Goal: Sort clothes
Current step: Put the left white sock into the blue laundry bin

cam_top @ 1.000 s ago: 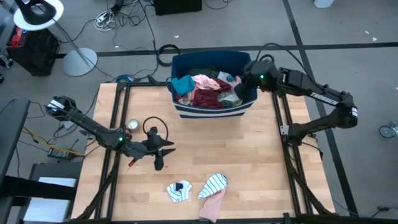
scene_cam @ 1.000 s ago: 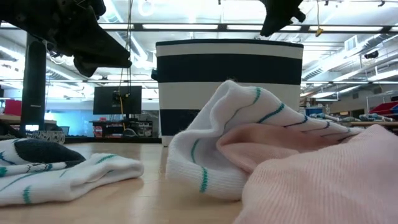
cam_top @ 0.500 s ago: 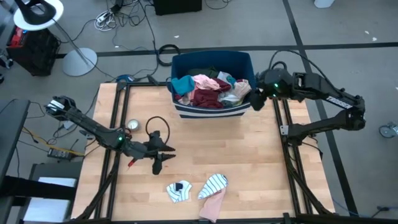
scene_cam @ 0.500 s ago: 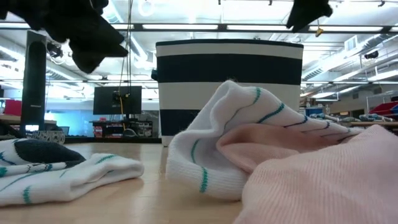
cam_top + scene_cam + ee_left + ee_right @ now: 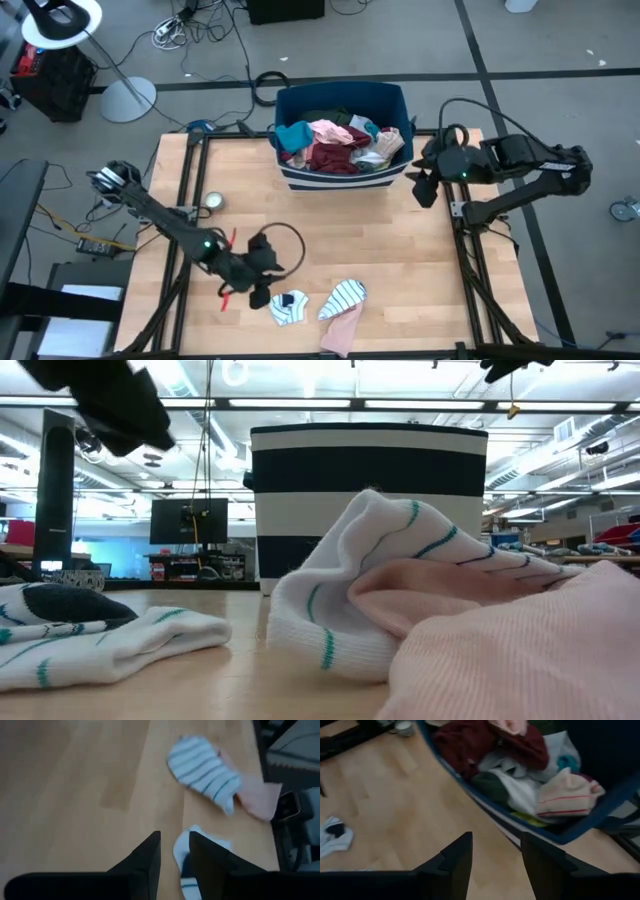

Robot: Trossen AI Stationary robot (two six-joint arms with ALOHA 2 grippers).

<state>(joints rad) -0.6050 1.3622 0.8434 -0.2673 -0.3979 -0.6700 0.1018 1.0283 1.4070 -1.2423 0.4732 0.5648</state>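
A dark blue bin (image 5: 340, 176) at the table's far edge holds a heap of clothes (image 5: 335, 145), maroon, teal, pink and cream. Near the front edge lie a white sock with a dark patch (image 5: 288, 305), a white striped garment (image 5: 346, 295) and a pink one (image 5: 342, 328) partly under it. My left gripper (image 5: 262, 295) hangs open just left of the white sock (image 5: 186, 862), slanting down. My right gripper (image 5: 424, 192) hangs open beside the bin's right end (image 5: 600, 805), above bare table, with nothing between its fingers.
A small round container (image 5: 213, 201) stands on the table's left part. Black frame rails run along the table's left and right edges (image 5: 462, 230). Bare wood lies between the bin and the three garments at the front.
My left gripper has swung from the table's left middle toward the near edge, toward the white sock with the dark patch. My right gripper has drawn away from above the bin's right end toward the table's right edge and a little nearer.
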